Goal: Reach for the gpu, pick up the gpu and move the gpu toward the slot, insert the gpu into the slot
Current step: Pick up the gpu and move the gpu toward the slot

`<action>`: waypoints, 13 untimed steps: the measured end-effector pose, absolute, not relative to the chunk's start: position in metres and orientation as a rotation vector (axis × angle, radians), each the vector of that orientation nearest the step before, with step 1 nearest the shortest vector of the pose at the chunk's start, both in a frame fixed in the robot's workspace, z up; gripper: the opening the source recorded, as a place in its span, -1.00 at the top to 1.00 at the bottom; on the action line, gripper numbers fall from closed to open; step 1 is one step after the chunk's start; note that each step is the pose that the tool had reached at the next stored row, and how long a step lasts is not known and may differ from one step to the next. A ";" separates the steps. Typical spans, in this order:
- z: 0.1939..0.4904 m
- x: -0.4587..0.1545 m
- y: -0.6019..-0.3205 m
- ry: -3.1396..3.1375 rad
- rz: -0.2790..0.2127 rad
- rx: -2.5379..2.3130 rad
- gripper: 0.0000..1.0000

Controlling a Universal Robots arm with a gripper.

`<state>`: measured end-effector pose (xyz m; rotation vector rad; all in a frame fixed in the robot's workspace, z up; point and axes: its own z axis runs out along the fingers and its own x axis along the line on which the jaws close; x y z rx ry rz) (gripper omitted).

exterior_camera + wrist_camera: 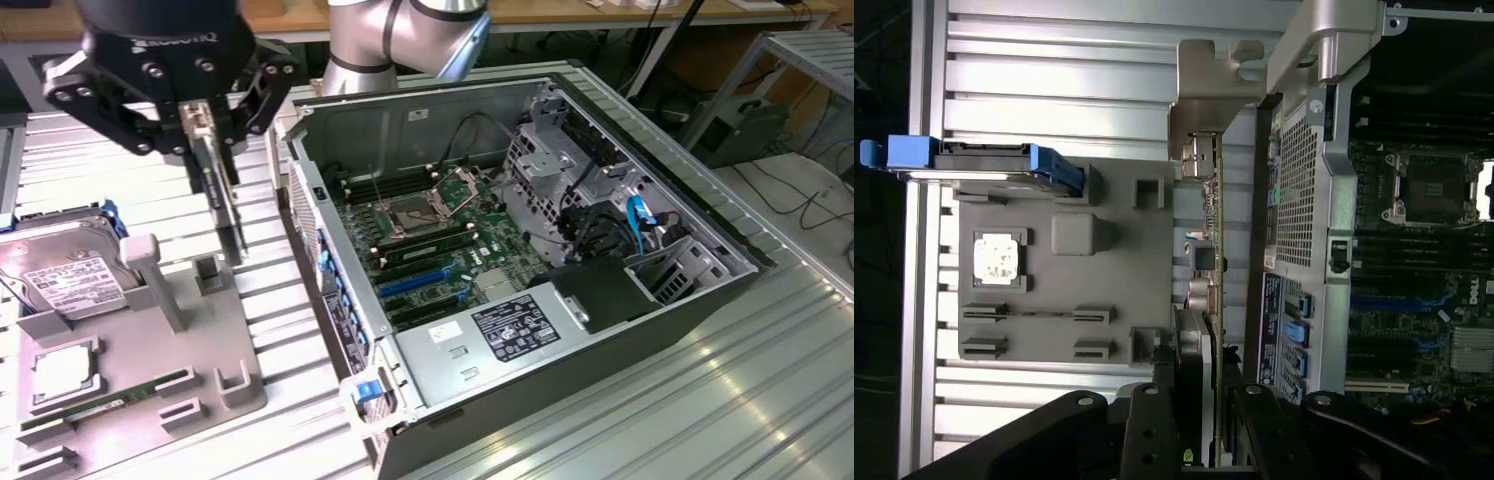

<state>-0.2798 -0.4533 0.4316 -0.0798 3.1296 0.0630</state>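
My gripper (203, 128) is shut on the gpu (224, 205), which hangs edge-on from the fingers, lifted above the grey fixture (174, 340) at the exterior view's left. The wrist view shows the gpu (1206, 250) running away from my gripper (1204, 440), its silver bracket (1216, 95) at the far end, beside the case's outer wall. The bright-blue slot (411, 283) lies on the green motherboard (461, 240) inside the open computer case, to the exterior view's right of the card. The case wall stands between card and slot.
The fixture holds a silver hard drive (60, 275) with a white label, a square processor chip (60, 370) and a slim green memory stick (114, 400). The open case (641, 290) holds cables, a drive cage and a silver power supply (607, 290). The arm's base (387, 40) stands behind.
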 end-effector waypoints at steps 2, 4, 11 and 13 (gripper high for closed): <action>0.431 -0.271 -0.453 3.130 0.063 -0.079 0.45; 0.430 -0.262 -0.453 3.130 0.063 -0.080 0.45; 0.429 -0.223 -0.453 3.130 0.063 -0.079 0.45; 0.428 -0.216 -0.453 3.130 0.063 -0.080 0.45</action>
